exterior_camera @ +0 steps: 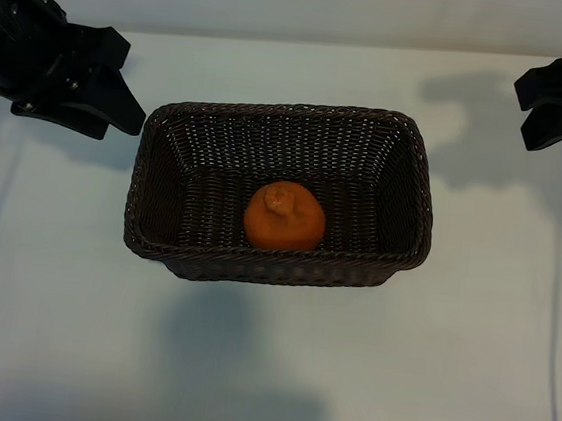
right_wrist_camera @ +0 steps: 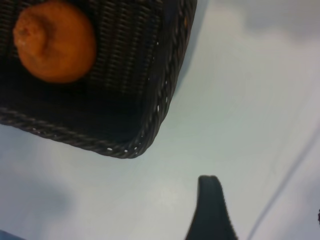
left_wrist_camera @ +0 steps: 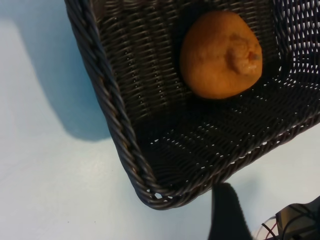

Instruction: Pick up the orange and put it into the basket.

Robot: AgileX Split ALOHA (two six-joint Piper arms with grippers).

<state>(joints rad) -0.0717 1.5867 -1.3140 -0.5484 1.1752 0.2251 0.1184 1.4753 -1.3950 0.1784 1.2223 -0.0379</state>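
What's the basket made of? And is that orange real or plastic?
The basket looks like dark brown woven wicker or rattan: thin strands cross in rows, light shows through the gaps, and the rim is braided. The orange has a dull, finely dimpled skin and a knobby top, like real peel, though a good fake would look alike.

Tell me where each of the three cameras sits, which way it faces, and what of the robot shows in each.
Exterior: above the table, looking steeply down at the basket holding the orange; left hand and right hand flank it, apart from it, empty.
Left wrist: on the left arm, looking down at one basket corner and the orange; one dark finger shows.
Right wrist: on the right arm, looking down at another corner, orange; one finger shows.
Shared: all three show orange and basket.
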